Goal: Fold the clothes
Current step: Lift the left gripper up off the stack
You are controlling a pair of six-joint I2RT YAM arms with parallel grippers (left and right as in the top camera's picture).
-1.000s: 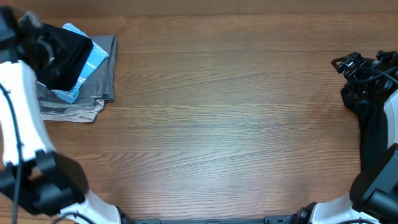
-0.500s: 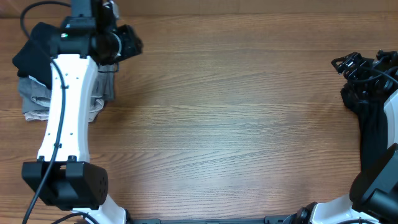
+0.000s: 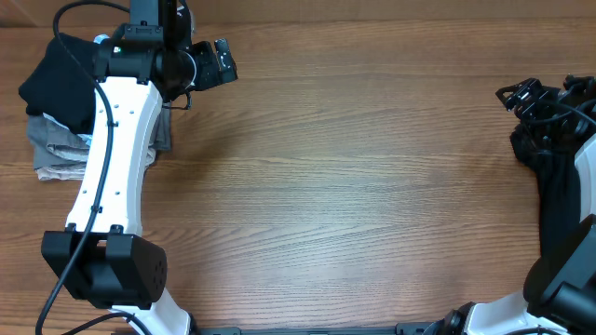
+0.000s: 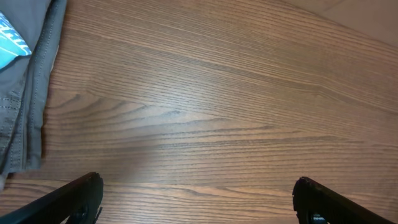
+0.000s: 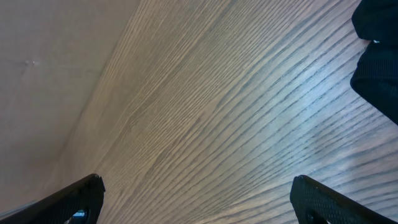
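A pile of folded clothes lies at the table's far left corner: a black garment (image 3: 54,82) on top, a grey garment (image 3: 56,156) under it, and a light blue piece (image 4: 9,38) showing between layers. My left gripper (image 3: 224,64) hovers to the right of the pile, open and empty; in the left wrist view its fingers (image 4: 76,198) stand wide apart over bare wood, with the grey garment's folded edge (image 4: 34,93) at the left. My right gripper (image 5: 198,200) stays at the far right edge, open, with nothing between its fingers.
The wooden table (image 3: 354,186) stretches between the two arms. The left arm's white link (image 3: 112,177) runs from the near left base up beside the pile. A dark shape (image 5: 377,59) shows at the top right of the right wrist view.
My left gripper has let go of the black garment, which now rests on the pile, has opened wide and has moved right, away from the clothes. The right arm has not moved.
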